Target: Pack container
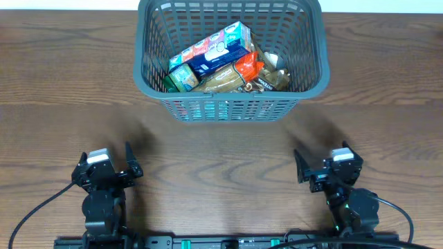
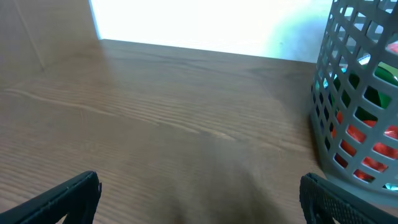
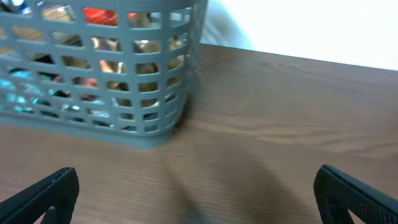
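Observation:
The grey-blue slatted container (image 1: 315, 52) stands at the far middle of the table with several grocery packets (image 1: 214, 59) piled inside. Its wall shows at the right of the left wrist view (image 2: 348, 106) and at the upper left of the right wrist view (image 3: 149, 118). My left gripper (image 1: 107, 169) is open and empty near the front left; its fingers show in the left wrist view (image 2: 199, 199). My right gripper (image 1: 324, 166) is open and empty near the front right; its fingers show in the right wrist view (image 3: 199, 196). Both are well short of the container.
The wooden table (image 1: 221, 159) lies bare between the grippers and the container. Cables run from both arm bases (image 1: 41, 207) along the front edge.

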